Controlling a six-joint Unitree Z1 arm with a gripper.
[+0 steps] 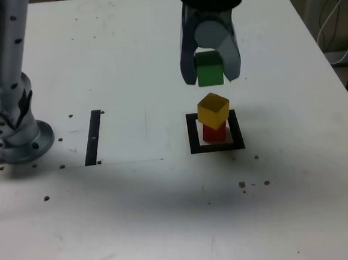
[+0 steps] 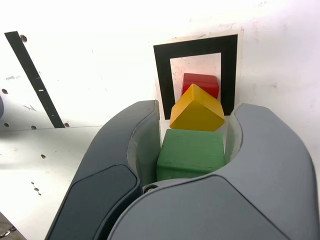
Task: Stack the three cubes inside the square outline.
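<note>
In the exterior view the gripper [image 1: 210, 67] is closed on the green cube [image 1: 209, 69], above the yellow cube [image 1: 213, 110]; that one sits turned on the red cube [image 1: 214, 132], hiding its top, inside the square outline [image 1: 236, 129]; the arm is cut off at the top edge. In the wrist view the green cube's lower part is hidden by the gripper; the yellow cube, perhaps slightly tilted, covers part of the red.

White, speckled table [image 1: 121, 230]: black strip [image 1: 93, 138], black square outline [image 1: 193, 134], red cube [image 1: 215, 134] inside.
</note>
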